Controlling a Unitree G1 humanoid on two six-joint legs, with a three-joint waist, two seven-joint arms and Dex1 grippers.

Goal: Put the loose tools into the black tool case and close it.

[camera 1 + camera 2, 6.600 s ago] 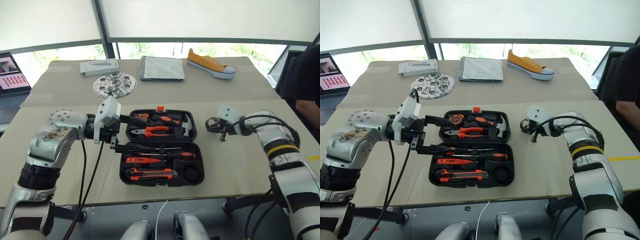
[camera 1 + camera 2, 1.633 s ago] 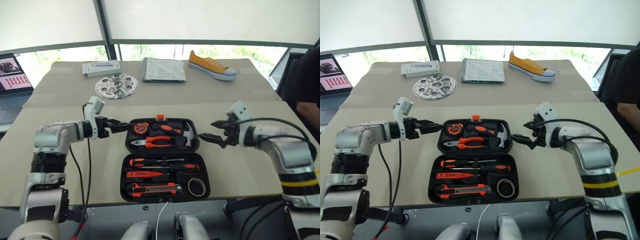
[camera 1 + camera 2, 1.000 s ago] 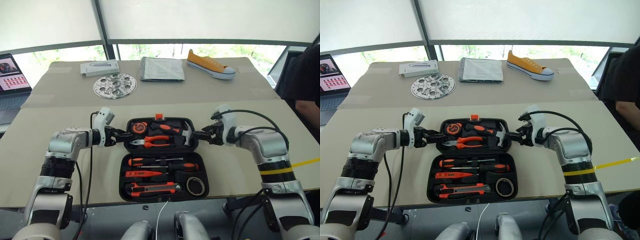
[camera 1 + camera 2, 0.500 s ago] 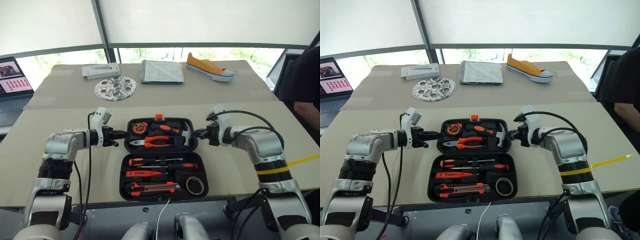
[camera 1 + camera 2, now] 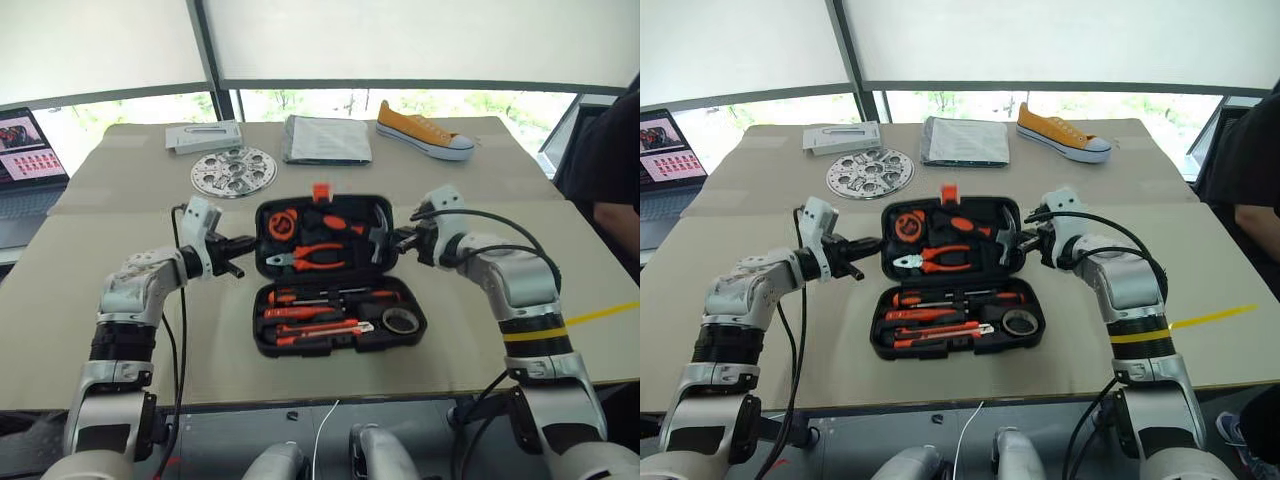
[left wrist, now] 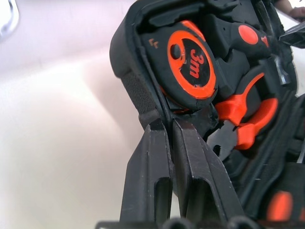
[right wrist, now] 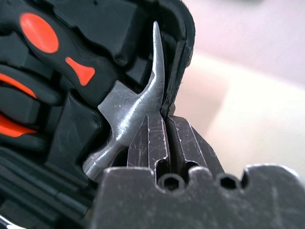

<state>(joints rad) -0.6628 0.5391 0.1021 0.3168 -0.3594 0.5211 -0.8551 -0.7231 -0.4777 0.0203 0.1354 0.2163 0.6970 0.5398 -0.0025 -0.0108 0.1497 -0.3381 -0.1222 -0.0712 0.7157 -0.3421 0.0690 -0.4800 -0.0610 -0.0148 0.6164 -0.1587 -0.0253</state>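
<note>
both grippers, left gripper [image 5: 243, 257] and right gripper [image 5: 397, 239], sit pinched on the side rims of the black tool case [image 5: 338, 340] lid mid-frame, stiff plastic but probably top-heavy with tools

A laptop [image 5: 28, 150] at the table's left is cut by the picture's edge; a person's dark sleeve [image 5: 612, 150] is cropped at the right edge; in the left wrist view the black tool case [image 6: 143, 90] runs off frame; the tape measure [image 6: 188, 67] hides the recess beneath it.
</note>
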